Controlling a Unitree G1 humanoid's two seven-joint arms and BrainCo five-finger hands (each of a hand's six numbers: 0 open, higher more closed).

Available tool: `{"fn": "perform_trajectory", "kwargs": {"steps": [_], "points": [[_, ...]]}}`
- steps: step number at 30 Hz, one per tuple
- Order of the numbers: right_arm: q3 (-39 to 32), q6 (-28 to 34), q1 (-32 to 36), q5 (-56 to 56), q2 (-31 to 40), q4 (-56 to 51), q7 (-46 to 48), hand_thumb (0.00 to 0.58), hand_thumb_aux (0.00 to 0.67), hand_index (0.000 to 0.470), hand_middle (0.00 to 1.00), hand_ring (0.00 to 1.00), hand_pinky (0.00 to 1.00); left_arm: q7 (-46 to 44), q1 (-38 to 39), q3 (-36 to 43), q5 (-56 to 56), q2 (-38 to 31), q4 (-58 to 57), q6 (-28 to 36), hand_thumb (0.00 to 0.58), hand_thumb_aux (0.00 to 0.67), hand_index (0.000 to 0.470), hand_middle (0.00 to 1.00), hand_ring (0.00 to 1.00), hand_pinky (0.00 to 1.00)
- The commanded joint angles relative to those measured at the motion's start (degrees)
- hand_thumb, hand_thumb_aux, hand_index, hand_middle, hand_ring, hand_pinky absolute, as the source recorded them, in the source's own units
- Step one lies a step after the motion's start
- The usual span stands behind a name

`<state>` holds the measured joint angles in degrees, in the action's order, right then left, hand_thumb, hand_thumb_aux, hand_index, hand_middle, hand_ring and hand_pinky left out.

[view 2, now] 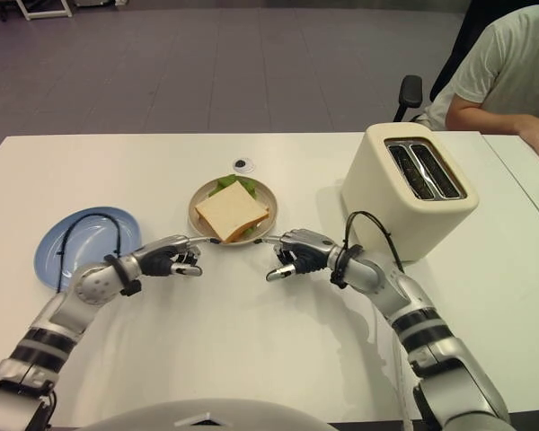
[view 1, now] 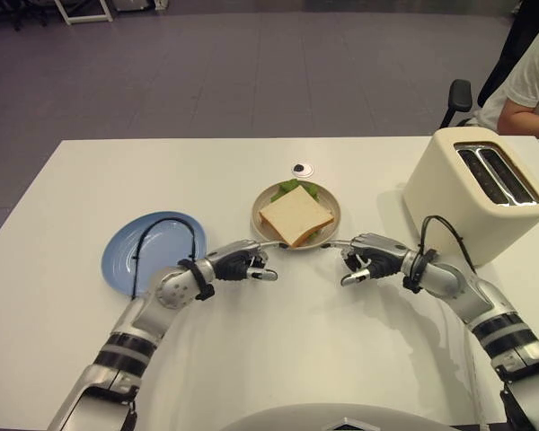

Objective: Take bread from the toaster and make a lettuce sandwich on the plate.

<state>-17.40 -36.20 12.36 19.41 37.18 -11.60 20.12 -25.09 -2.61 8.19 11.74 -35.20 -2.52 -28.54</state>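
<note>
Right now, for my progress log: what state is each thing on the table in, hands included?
Toaster: upright, no bread sticking out of its slots.
Sandwich: assembled on the tan plate, lettuce showing at its far edge.
Blue plate: flat on the table.
Left hand: fingers curled, holding nothing, by the tan plate's rim.
Right hand: fingers curled, holding nothing, by that rim.

White tabletop (view 1: 63, 180), matte, wide, runs edge to edge across the view. Behind it is a grey floor (view 1: 251, 72) with a faint grid of seams. A white frame on legs (view 1: 81, 11) stands on the floor at far left, cut off by the top edge. A black office chair (view 1: 459, 94) sits behind the tabletop's far right corner, armrest visible. A second white table (view 2: 521, 166) butts up on the right. Lighting is even, shadows soft.
</note>
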Motion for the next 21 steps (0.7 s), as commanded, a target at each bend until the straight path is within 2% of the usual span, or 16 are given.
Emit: {"fn": "perform_trajectory", "kwargs": {"steps": [1, 4, 7, 9, 15, 21], "points": [[7.47, 1.53, -11.96, -17.93, 0.04, 10.35, 1.23, 0.000, 0.000, 0.000, 0.00, 0.00, 0.00, 0.98, 13.23, -7.46, -7.85, -0.56, 13.17, 1.99, 0.000, 0.000, 0.000, 0.00, 0.00, 0.00], [8.99, 1.99, -16.84, -26.17, -4.61, 12.23, 0.87, 0.000, 0.000, 0.000, 0.00, 0.00, 0.00, 3.41, 19.14, -8.49, -11.23, 3.69, 15.61, 1.40, 0.000, 0.000, 0.000, 0.00, 0.00, 0.00], [10.64, 3.41, -17.09, -32.49, -10.37, 11.19, 0.21, 0.000, 0.000, 0.000, 0.00, 0.00, 0.00, 8.60, 17.60, -9.26, -18.34, 13.29, 13.04, 0.73, 0.000, 0.000, 0.000, 0.00, 0.00, 0.00], [11.85, 2.33, -14.94, -34.07, -13.32, 7.10, 0.60, 0.000, 0.000, 0.000, 0.00, 0.00, 0.00, 10.68, 16.04, -9.16, -21.31, 18.24, 10.91, 0.89, 0.000, 0.000, 0.000, 0.00, 0.00, 0.00], [14.72, 1.72, -11.60, -37.01, -17.51, -0.47, 4.59, 0.000, 0.000, 0.000, 0.00, 0.00, 0.00, 8.69, 14.96, -7.79, -21.65, 21.79, 6.69, -0.67, 0.000, 0.000, 0.000, 0.00, 0.00, 0.00], [16.17, 0.59, -10.55, -37.40, -19.61, -2.58, 7.72, 0.000, 0.000, 0.000, 0.00, 0.00, 0.00, 8.32, 14.22, -7.43, -19.71, 23.35, 3.59, -2.67, 0.000, 0.000, 0.000, 0.00, 0.00, 0.00]]}}
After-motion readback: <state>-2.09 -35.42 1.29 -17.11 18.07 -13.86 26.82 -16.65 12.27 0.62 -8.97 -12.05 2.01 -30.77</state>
